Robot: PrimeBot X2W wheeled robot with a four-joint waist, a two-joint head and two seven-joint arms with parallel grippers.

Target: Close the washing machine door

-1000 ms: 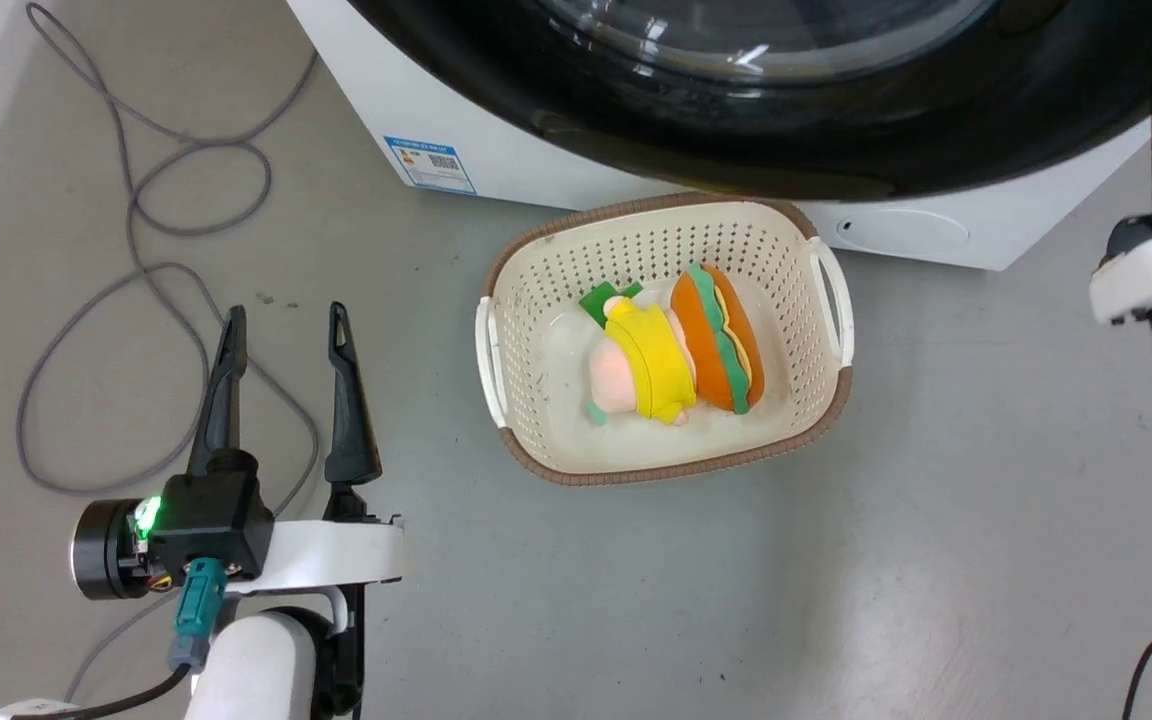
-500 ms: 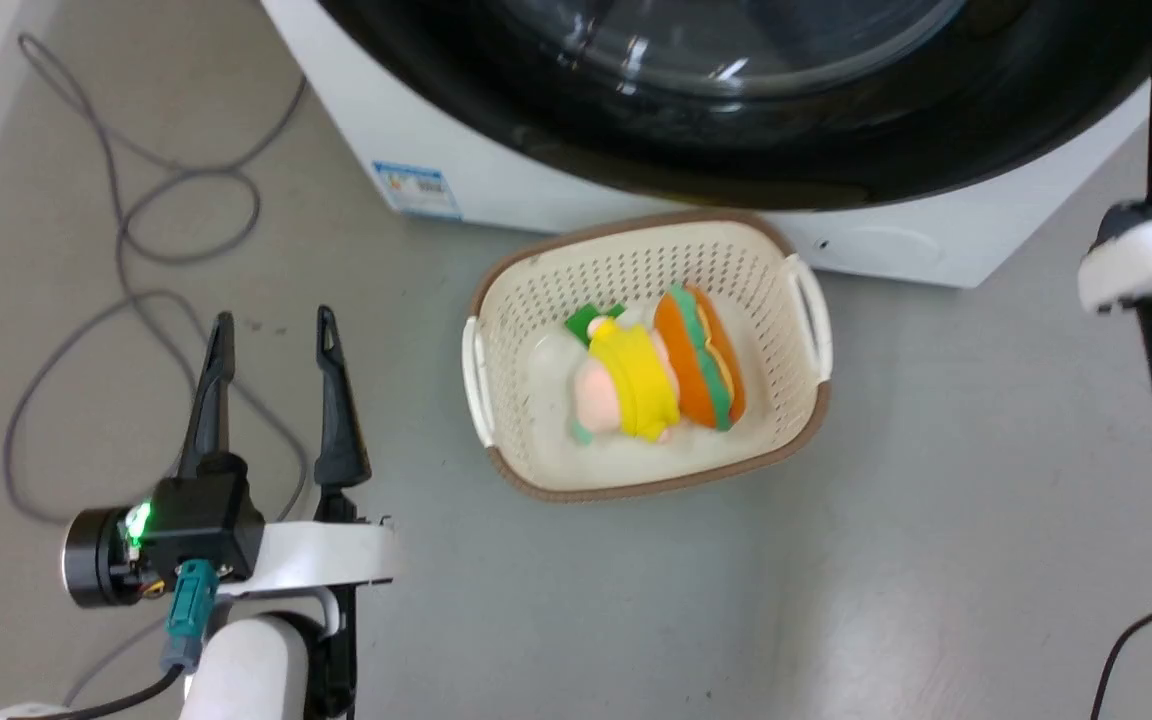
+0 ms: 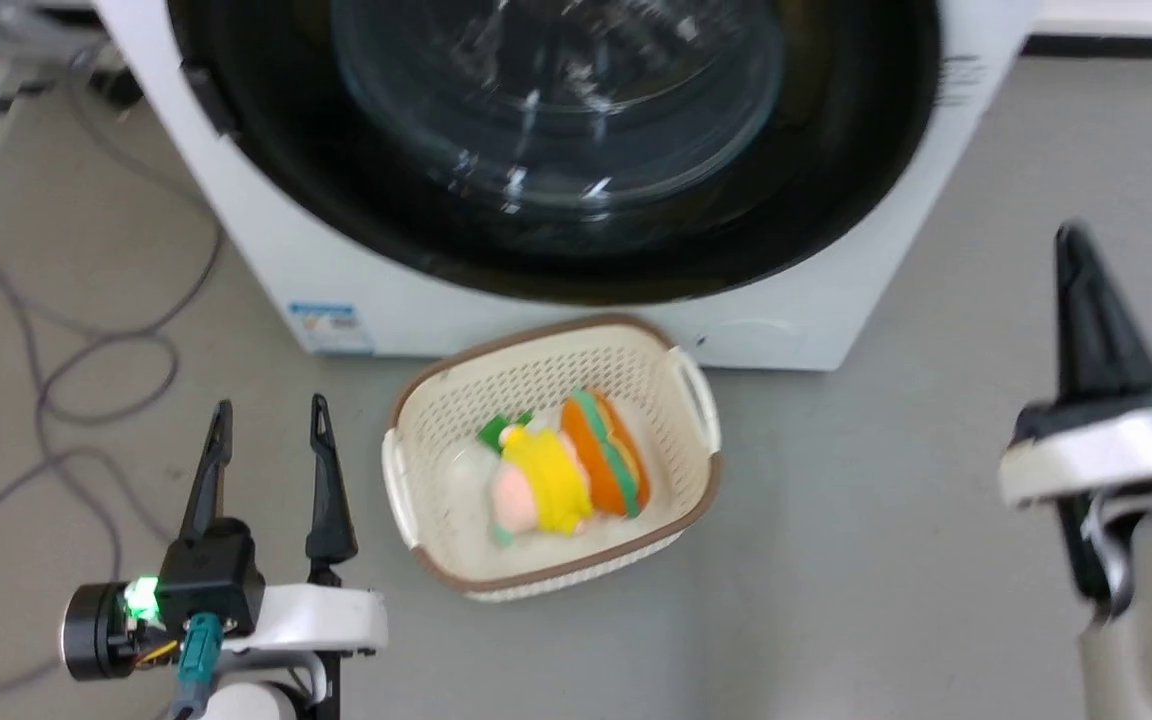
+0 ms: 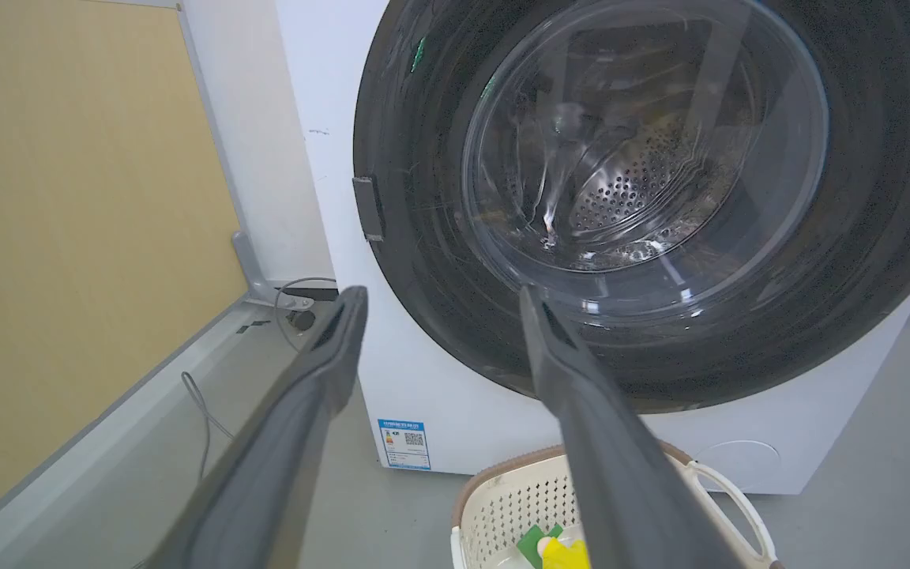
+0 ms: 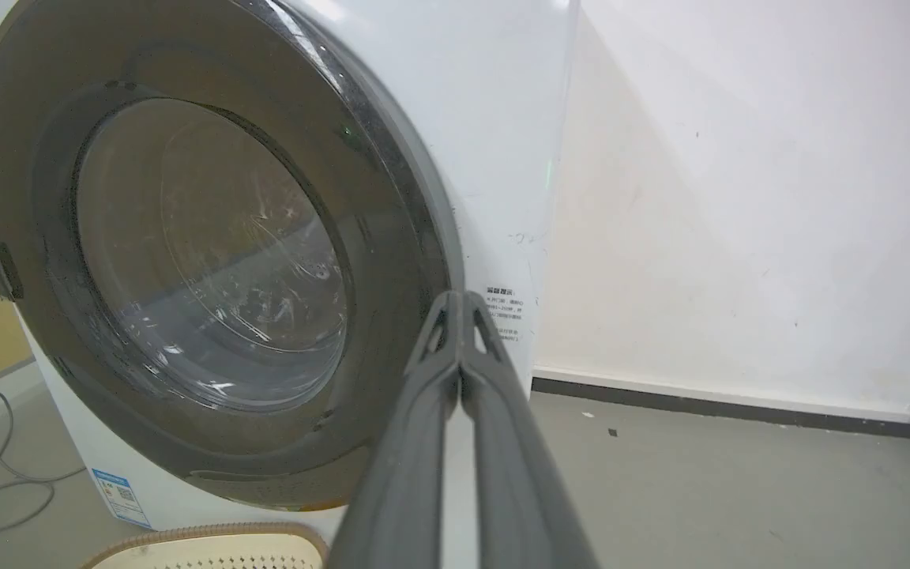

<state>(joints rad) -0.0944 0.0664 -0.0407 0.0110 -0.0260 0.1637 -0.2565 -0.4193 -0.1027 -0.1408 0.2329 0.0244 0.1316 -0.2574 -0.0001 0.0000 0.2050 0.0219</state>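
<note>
The washing machine is a white box at the top of the head view. Its round, black-rimmed washing machine door with a clear glass bowl lies flat against the front. In the left wrist view the door shows the steel drum through its glass. My left gripper hangs open and empty over the floor at lower left, well short of the machine. At the right, clear of the machine's right corner, my right gripper is shut on nothing. In the right wrist view its tips point at the door's right rim.
A cream perforated basket with soft toys stands on the grey floor just before the machine, between my arms. Grey cable loops on the floor at left. A yellow panel and a white wall flank the machine.
The head camera has risen and pulled back, so the machine front, basket and both grippers sit lower and smaller. The left gripper stays open, the right stays shut.
</note>
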